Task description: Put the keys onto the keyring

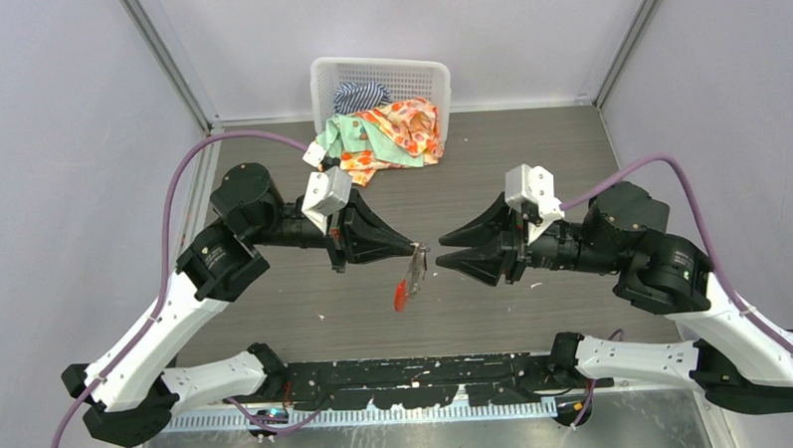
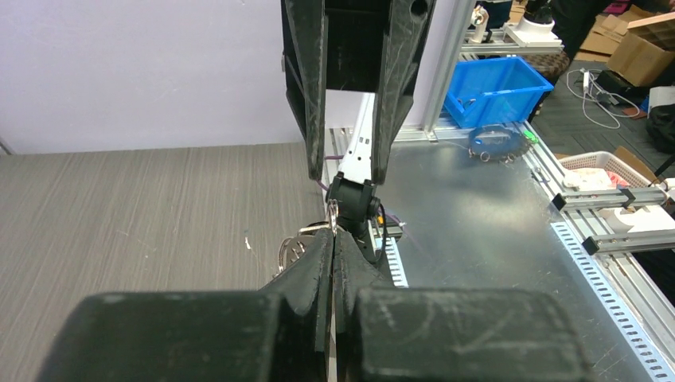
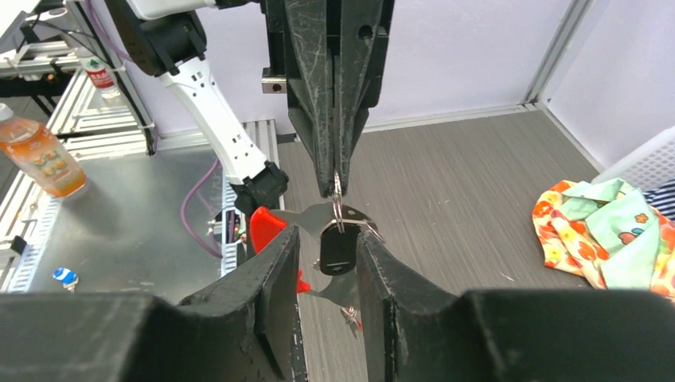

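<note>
Hanging clear above the table (image 1: pixel 530 179) at centre frame, the keyring (image 3: pixel 337 200) is pinched at its top in my left end effector (image 1: pixel 415 248), jaws clamped tight on the metal loop. Its red tag (image 1: pixel 401 295) dangles toward 6 o'clock. A black-headed key (image 3: pixel 338 251) hangs under the ring and looks threaded on, though I cannot confirm it. The red-headed key I cannot pick out. My right end effector (image 1: pixel 441 252) reaches in level from 3 o'clock, jaws narrowly parted either side of that black head. The two forearms face each other, tips almost meeting.
</note>
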`<control>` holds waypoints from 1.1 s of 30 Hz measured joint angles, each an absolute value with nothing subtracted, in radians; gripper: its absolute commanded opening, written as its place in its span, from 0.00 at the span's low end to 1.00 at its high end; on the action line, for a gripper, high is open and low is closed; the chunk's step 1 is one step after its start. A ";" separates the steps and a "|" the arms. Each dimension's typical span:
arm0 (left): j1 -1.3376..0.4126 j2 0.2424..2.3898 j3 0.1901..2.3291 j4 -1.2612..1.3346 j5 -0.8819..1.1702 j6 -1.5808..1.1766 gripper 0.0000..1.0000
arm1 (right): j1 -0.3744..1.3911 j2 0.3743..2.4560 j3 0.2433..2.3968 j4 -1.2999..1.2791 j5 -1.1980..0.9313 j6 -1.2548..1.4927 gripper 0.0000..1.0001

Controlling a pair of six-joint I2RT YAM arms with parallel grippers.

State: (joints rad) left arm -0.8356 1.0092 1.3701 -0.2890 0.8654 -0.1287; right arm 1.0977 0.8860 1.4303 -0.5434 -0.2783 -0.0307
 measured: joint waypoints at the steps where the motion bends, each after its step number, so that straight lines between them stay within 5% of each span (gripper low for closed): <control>1: -0.836 1.009 1.370 -0.289 0.866 -0.130 0.00 | 1.098 0.891 1.430 -0.542 -0.285 -0.032 0.35; 11: -0.836 0.990 1.370 -0.289 0.867 -0.131 0.00 | 1.098 0.947 1.433 -0.542 -0.347 -0.056 0.10; 20: -0.836 0.976 1.361 -0.287 0.867 -0.131 0.00 | 1.098 0.956 1.452 -0.568 -0.364 -0.070 0.01; 26: -0.836 0.976 1.358 -0.288 0.865 -0.131 0.00 | 1.098 0.979 1.475 -0.608 -0.369 -0.079 0.03; 33: -0.835 0.976 1.352 -0.286 0.864 -0.131 0.00 | 1.098 1.022 1.500 -0.685 -0.368 -0.104 0.23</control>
State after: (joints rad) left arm -0.8352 0.9760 1.3518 -0.2863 0.8639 -0.1310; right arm 1.0977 1.0222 1.4998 -0.6846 -0.3676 -0.1040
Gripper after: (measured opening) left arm 0.010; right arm 0.167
